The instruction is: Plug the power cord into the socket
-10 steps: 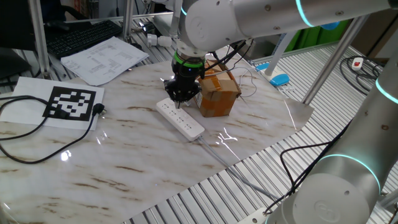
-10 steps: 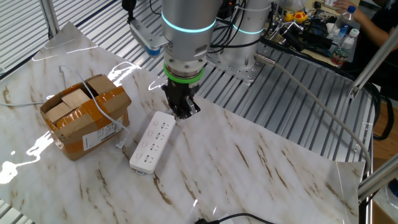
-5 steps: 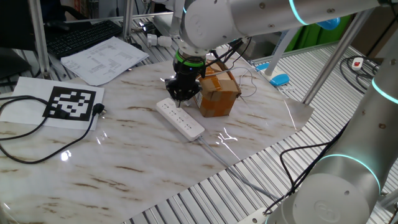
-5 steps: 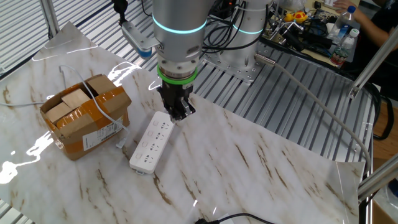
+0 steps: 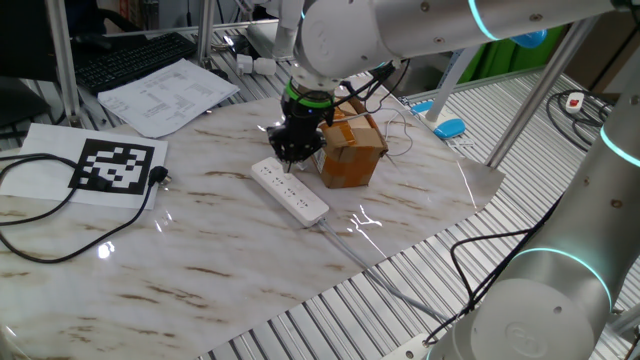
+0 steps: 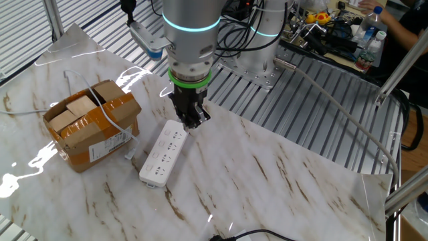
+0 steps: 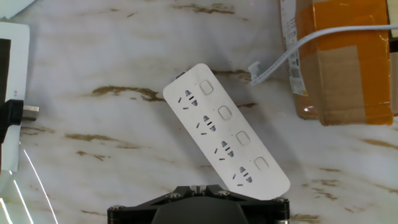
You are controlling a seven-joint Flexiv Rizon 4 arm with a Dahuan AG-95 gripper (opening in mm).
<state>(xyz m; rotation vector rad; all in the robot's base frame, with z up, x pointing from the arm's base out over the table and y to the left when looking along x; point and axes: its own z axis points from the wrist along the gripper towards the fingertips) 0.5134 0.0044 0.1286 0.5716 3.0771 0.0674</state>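
The socket (image 5: 289, 191) lies flat on the marbled worktop (image 5: 200, 260), its row of outlets facing up, set at a slant just beside the brown cardboard box (image 5: 352, 150). In the other fixed view the socket (image 6: 163, 152) sits between the box (image 6: 90, 132) and the open marble, its long axis running toward the arm's base. The hand view shows the socket (image 7: 225, 131) with four outlets and four switch buttons, one end close to the bottom edge of the frame. A thin white cable (image 7: 292, 50) runs across the box face there.

The tool (image 5: 294, 152) hangs over the far end of the socket, raised off it and not touching. In the other fixed view the tool (image 6: 188, 120) points down at that same end. Its fingers are closed; the tips read as one dark mass in both fixed views, and the hand view shows only the dark housing at the bottom edge.

Against the frame one second earlier, the tool has shifted a little; against the frame half a second earlier, its position is nearly unchanged. The socket and box have not moved.

A black cord with its plug (image 5: 159, 178) lies well apart on the worktop, beside a printed marker sheet (image 5: 112, 166). The plug (image 7: 13, 115) also shows at the left edge of the hand view.
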